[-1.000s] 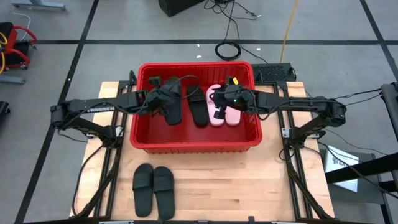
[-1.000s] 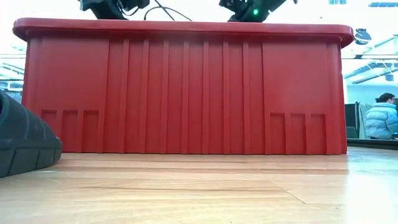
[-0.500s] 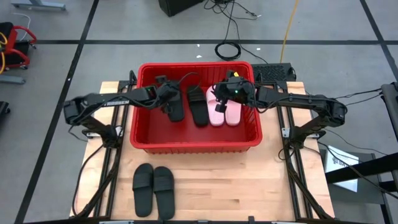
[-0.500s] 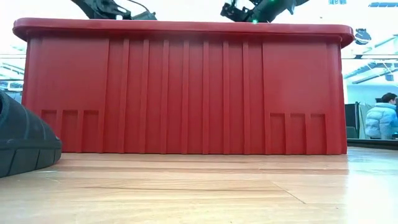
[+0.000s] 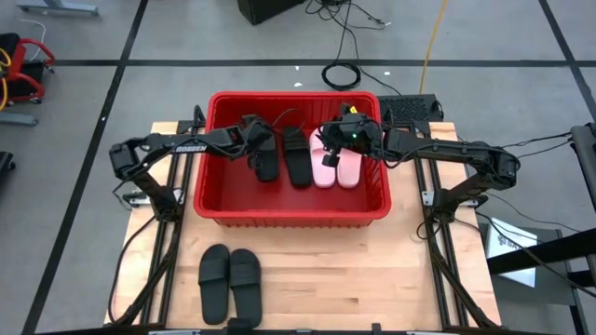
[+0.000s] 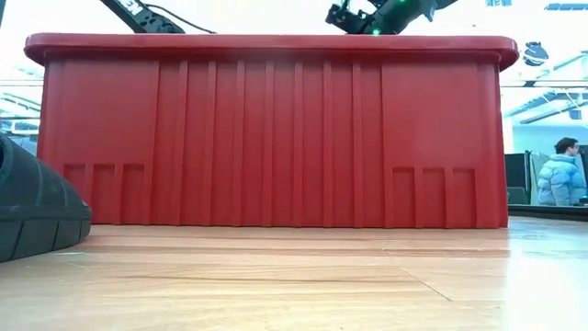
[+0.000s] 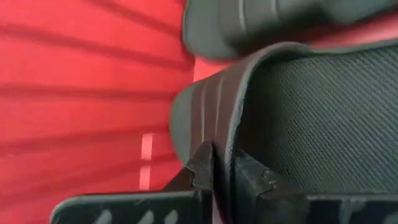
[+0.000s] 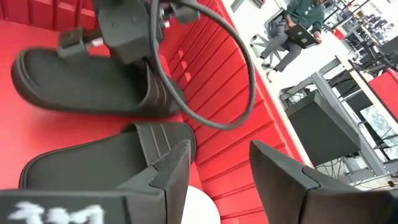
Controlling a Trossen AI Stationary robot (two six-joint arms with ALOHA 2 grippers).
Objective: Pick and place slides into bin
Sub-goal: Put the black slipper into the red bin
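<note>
My left claw [image 5: 258,149], pinching a black slide's [image 5: 264,160] strap, has dragged it farther into the bin [image 5: 214,200]; release next.

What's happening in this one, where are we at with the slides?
Both arms are over the red bin. The left gripper is shut on the strap of a black slide inside the bin. The right gripper hangs open above the pink pair, holding nothing. Another black slide lies in the bin between them. Two black slides are not yet picked up; they sit side by side on the wooden table, in front of the bin.
</note>
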